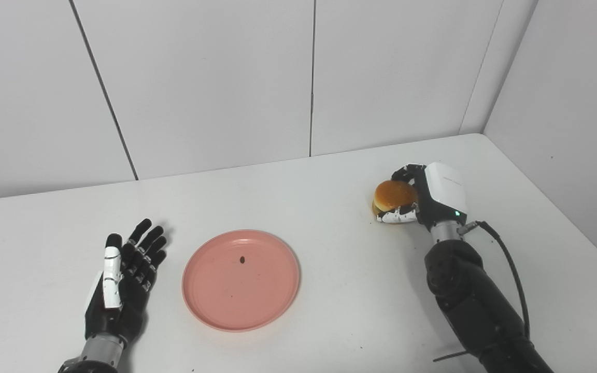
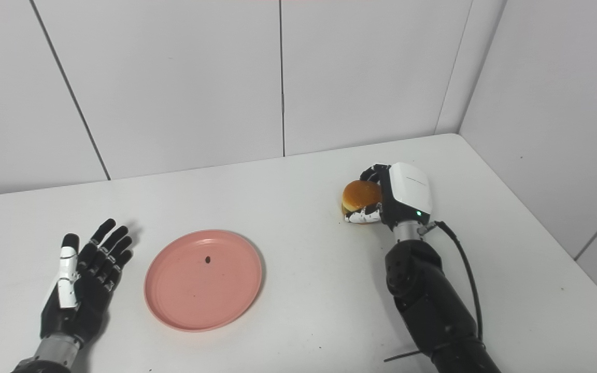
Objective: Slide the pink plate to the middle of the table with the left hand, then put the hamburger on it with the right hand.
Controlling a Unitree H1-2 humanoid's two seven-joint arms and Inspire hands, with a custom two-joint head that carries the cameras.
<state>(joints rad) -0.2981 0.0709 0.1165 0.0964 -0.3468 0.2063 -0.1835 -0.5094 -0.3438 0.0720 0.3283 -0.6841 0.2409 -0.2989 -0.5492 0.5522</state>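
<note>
Over on the left side of the white table [image 1: 329,171], the black-and-white left hand [image 1: 122,280] is lying flat with fingers spread, holding nothing, just beside the round pink plastic plate [image 1: 241,280] but not touching it. The plate sits around the middle of the table and has a tiny dark speck on it. Well off to the right, the right hand [image 1: 423,197] has its fingers wrapped around the golden-brown bun hamburger [image 1: 394,197], down at the tabletop.

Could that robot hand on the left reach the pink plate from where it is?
Probably yes: the left robot hand lies open on the table right beside the pink plate, with nothing between them.
</note>
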